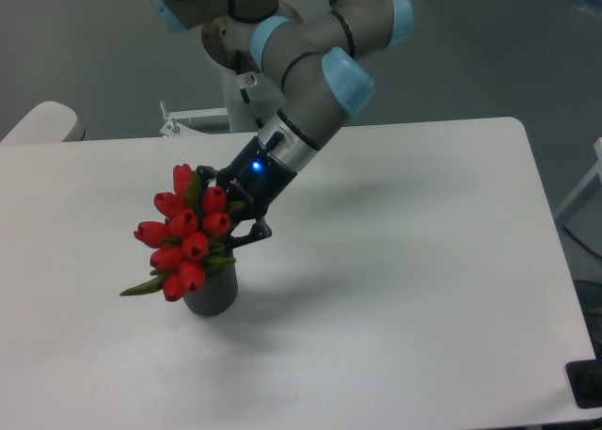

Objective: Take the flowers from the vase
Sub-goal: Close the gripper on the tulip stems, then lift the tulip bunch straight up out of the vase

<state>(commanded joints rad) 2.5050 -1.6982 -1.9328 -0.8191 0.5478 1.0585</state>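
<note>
Now, left to right:
Flowers: red tulip bunch seated in vase, left part of desk, leaning left.
Handling: likely light, soft, crushable; take hold low on the stems, not the buds.
Tool: fingers straddle the bunch's right side; closure on it cannot be told.
</note>
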